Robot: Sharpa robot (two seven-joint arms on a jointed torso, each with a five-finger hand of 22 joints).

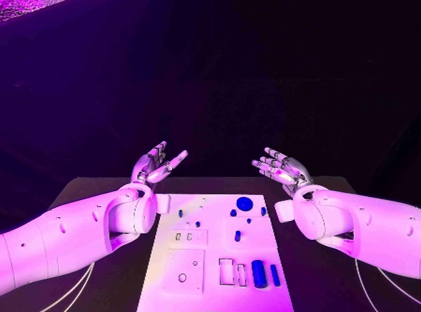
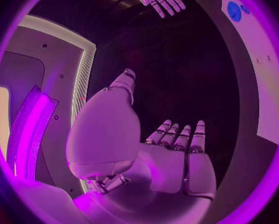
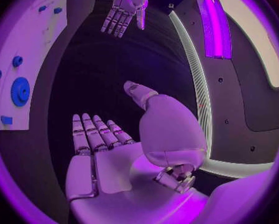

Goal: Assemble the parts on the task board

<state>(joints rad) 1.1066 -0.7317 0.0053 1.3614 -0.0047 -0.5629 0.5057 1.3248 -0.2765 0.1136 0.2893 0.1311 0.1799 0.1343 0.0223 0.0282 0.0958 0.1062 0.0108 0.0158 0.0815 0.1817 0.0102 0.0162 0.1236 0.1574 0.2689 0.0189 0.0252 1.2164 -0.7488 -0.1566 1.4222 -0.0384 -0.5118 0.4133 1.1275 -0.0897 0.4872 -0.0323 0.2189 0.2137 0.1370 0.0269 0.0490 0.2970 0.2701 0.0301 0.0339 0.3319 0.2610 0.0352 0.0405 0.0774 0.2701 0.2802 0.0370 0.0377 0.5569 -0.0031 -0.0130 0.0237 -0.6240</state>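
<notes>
- Task board (image 1: 220,260) lies flat in the middle of the black table (image 1: 314,286), blue parts on it: a round one (image 1: 244,204) near its far edge, a long one (image 1: 258,273) near its front edge
- Left hand (image 1: 156,164) is raised beyond the board's far left corner, fingers spread, holding nothing
- Right hand (image 1: 280,168) is raised beyond the far right corner, fingers apart, empty too
- Right wrist view shows that the round part is toothed like a gear (image 3: 19,91)

Head camera looks forward and gently down on the task board (image 1: 220,260) from above and near. Each wrist camera sits close behind its own palm, facing along the fingers; all three views share the board.
</notes>
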